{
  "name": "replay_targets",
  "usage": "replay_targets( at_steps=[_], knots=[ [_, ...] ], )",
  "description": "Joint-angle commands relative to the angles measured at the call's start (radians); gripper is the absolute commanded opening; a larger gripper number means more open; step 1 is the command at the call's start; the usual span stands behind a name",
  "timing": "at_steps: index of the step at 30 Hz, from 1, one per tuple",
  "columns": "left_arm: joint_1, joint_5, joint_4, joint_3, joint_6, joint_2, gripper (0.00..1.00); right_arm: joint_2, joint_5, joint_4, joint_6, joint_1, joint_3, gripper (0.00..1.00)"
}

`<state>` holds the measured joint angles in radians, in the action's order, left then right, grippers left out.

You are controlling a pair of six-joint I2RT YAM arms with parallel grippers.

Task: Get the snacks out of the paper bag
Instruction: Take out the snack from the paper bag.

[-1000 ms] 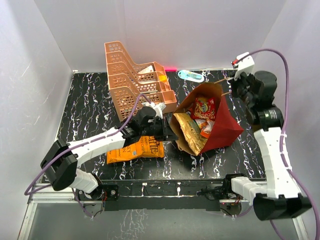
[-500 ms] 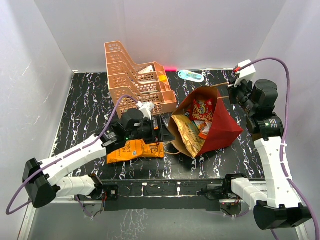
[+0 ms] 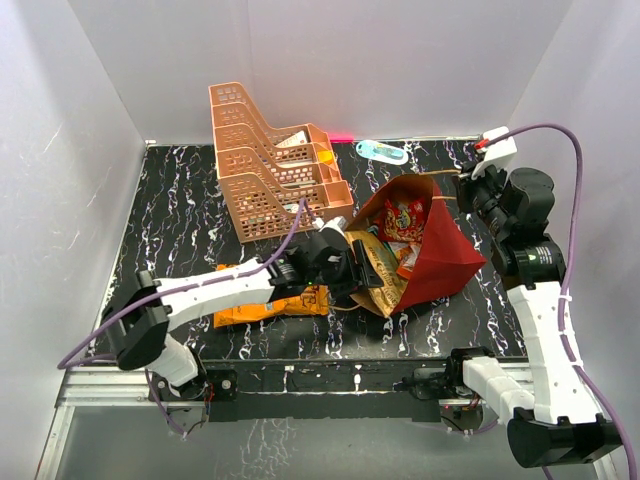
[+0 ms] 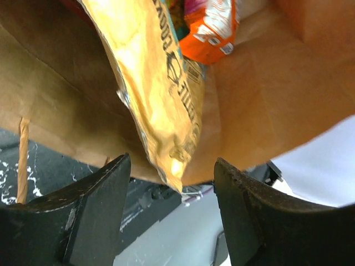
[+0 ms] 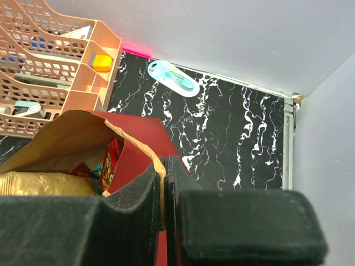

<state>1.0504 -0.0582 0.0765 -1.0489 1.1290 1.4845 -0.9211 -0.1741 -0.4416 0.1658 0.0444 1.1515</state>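
The red paper bag [image 3: 445, 255] lies tilted with its brown mouth facing left. My right gripper [image 3: 468, 184] is shut on its twine handle [image 5: 138, 147] and holds that side up. Inside are a tan-gold chip bag [image 3: 375, 265], a red packet [image 3: 405, 218] and a small orange packet [image 3: 411, 259]. My left gripper [image 3: 355, 272] is open at the bag mouth; the tan-gold bag's [image 4: 161, 94] lower corner hangs between the fingers [image 4: 94, 216], which do not touch it. The orange packet [image 4: 213, 33] lies behind it. A big orange chip bag [image 3: 262, 302] lies on the table under my left arm.
The peach tiered rack [image 3: 270, 160] stands at the back left, close to the bag mouth. A small blue-green package [image 3: 384, 151] lies by the back wall. White walls enclose the black marbled table [image 3: 170, 220] on three sides.
My left gripper has moved right, from over the big orange chip bag to the paper bag's mouth. My right gripper has shifted slightly toward me, still holding the handle.
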Motion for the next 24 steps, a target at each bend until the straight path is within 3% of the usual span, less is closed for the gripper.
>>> replay_targets(
  at_steps=[1,6,12,20,24],
  knots=[
    [0.028,0.105,0.002,-0.081,0.054,0.066,0.6,0.04,0.057,0.076,0.002,-0.007,-0.003,0.08],
    [0.036,0.099,-0.019,-0.128,0.063,0.144,0.56,0.046,0.048,0.069,0.006,-0.006,0.004,0.08],
    [0.036,0.103,-0.024,-0.169,0.05,0.21,0.41,0.053,0.05,0.065,0.003,-0.005,0.002,0.08],
    [0.034,0.135,0.029,-0.253,-0.029,0.208,0.0,0.075,0.071,0.062,0.012,-0.006,-0.014,0.08],
    [0.03,0.146,0.054,-0.321,-0.078,0.192,0.0,0.084,0.096,0.062,0.013,-0.007,-0.018,0.08]
  ],
)
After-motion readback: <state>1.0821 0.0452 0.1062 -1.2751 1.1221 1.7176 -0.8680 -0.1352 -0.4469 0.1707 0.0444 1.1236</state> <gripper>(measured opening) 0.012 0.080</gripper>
